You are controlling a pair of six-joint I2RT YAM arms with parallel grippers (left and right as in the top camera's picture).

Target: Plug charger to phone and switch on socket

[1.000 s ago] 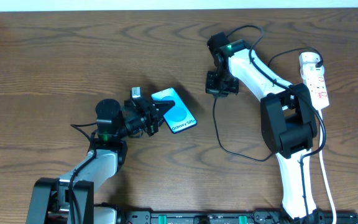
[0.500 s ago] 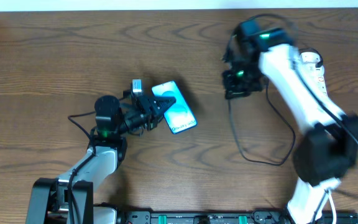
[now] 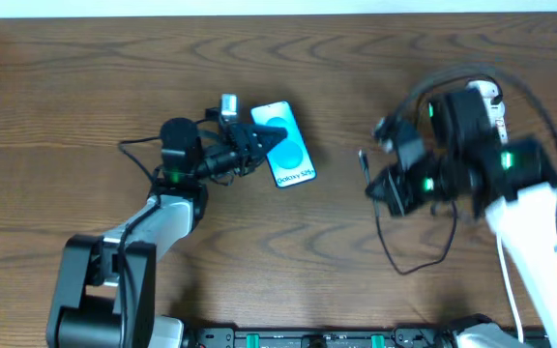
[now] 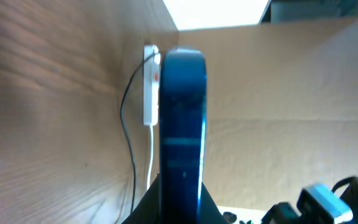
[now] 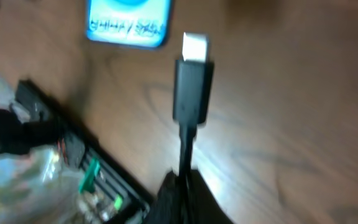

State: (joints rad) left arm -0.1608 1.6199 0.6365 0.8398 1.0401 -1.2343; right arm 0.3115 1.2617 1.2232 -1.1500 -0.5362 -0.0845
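The wooden table [image 3: 85, 77] carries the power strip. The right arm is blurred in the overhead view. The left gripper [image 3: 262, 145] is clamped on the phone [image 3: 290, 159], left of centre. The phone's screen faces up. Its long axis runs from the far edge towards the near edge, with the near end slanted slightly right. The power strip [image 4: 149, 93] lies at the far right, partly hidden by the right arm. The right gripper [image 5: 182, 186] is closed on the charger [image 5: 193, 87] cable just behind the connector. The connector's metal tip points towards the far edge, well apart from the phone.
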